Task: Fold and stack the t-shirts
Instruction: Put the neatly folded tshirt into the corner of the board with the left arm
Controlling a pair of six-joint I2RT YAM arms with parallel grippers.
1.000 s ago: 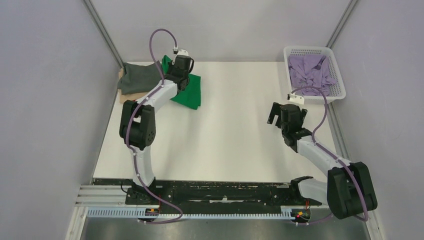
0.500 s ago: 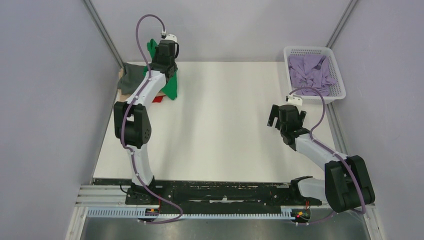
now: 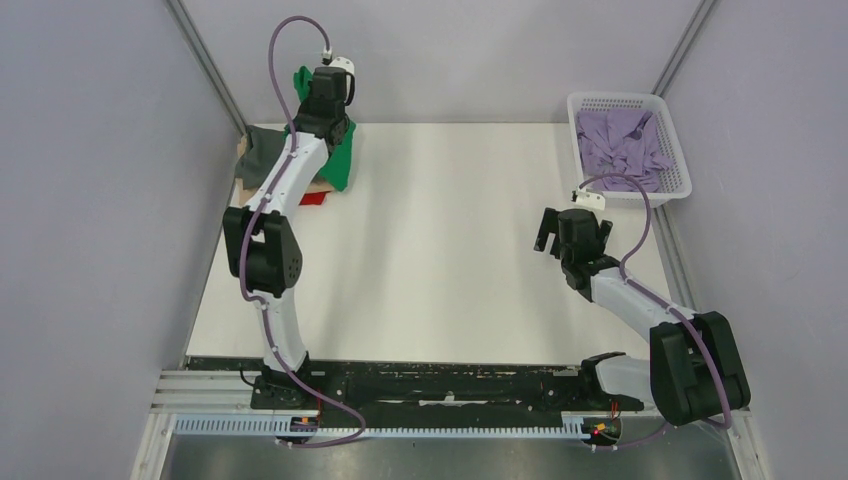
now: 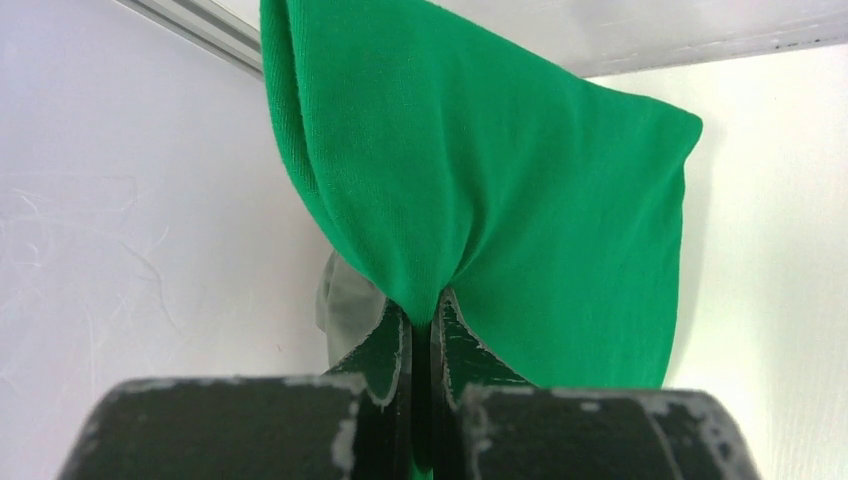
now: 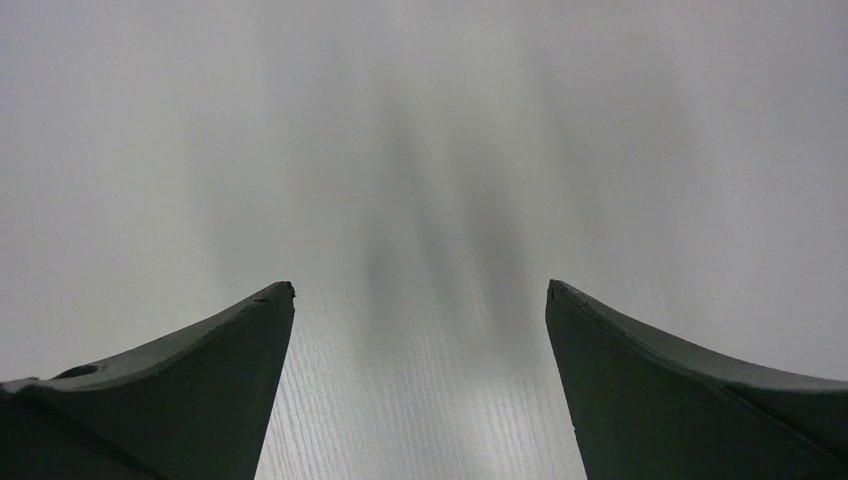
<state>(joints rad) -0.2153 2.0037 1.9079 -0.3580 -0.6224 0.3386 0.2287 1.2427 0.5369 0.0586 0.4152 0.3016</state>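
Pale grey walls (image 3: 100,200) closed in the white wood-grain tabletop (image 3: 450,250) on its left, far and right sides. At the table's far right corner sat a white plastic mesh basket (image 3: 683,160) holding crumpled lavender t-shirts (image 3: 625,150). At the table's far left corner lay a flat dark grey t-shirt (image 3: 262,155) on a pile, with a red t-shirt (image 3: 313,198) peeking out at the pile's near edge. Above that same corner the bright green cloth t-shirt (image 4: 500,200) was bunched and draped, its long axis running from the table's far edge toward the near side, the gathered end pointing into the left gripper (image 4: 422,325), whose black fingers were pressed together on a fold of it. Over the table's bare right half, the right gripper (image 5: 420,285) had its fingers spread wide, holding nothing.
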